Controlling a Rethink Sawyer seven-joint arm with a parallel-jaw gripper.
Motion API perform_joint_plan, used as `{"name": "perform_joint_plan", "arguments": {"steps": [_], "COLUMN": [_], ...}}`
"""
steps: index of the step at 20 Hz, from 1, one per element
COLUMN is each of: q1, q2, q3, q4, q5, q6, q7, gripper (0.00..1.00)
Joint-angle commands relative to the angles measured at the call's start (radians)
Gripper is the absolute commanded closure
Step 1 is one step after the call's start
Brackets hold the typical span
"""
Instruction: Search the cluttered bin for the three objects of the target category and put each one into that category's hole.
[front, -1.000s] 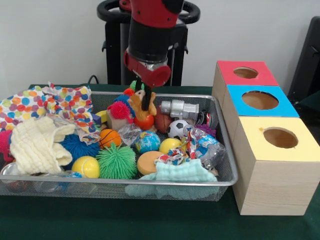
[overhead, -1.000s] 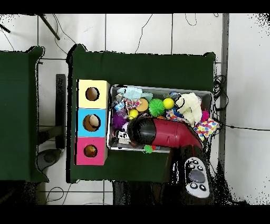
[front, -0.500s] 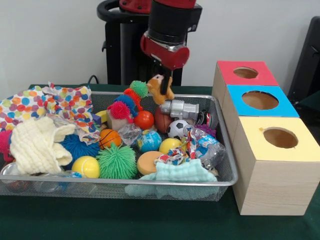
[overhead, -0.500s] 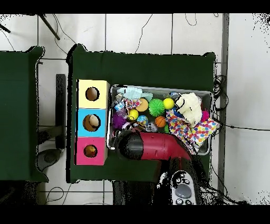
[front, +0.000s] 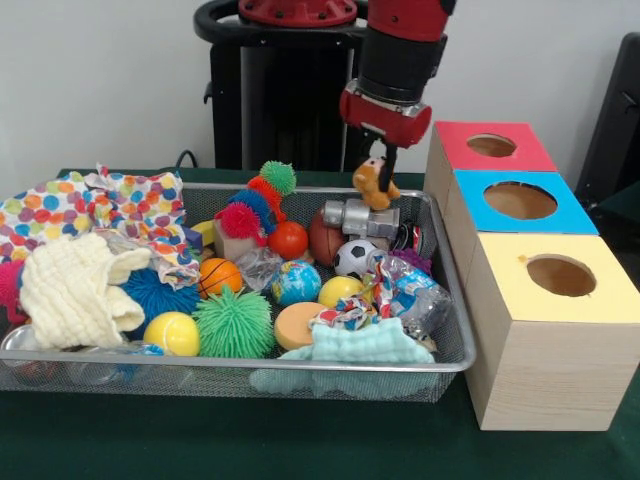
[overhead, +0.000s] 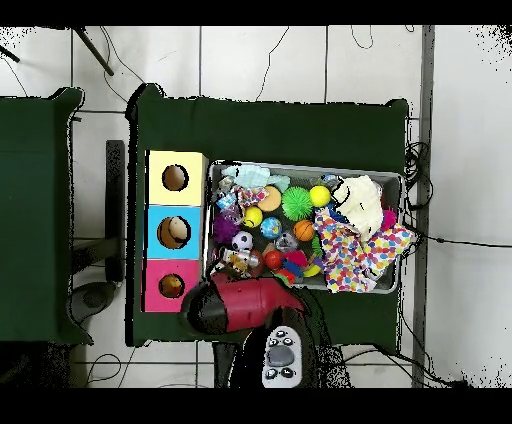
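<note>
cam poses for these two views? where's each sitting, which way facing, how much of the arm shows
Front view: across the table, tilted downward, facing the robot; the arm comes down from the top, tool shut on a small plush toy above the bin.
Overhead view: above the table, looking straight down; the arm enters from the bottom edge.
Shared: bin, the three-hole box, the arm.
</note>
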Motion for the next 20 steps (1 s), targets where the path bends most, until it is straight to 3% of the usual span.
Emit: {"name": "perform_joint_plan", "arguments": {"steps": [1, 4, 11, 20], "q1": [-0.012, -0.106, -0.214, -0.204], "q2": [-0.002, -0.093, -0.254, -0.352], "q3": [0.017, 0.083, 0.175, 0.191], "q4": [0.142, 0.165, 0.159, 0.145], "q5": [-0.013, 0.007, 0.065, 0.066], "q6": [-0.055, 0.025, 0.211, 0.320], "q7": [0.087, 0.010, -0.074, -0.076], "gripper": [1.00, 1.00, 1.00, 1.00]}}
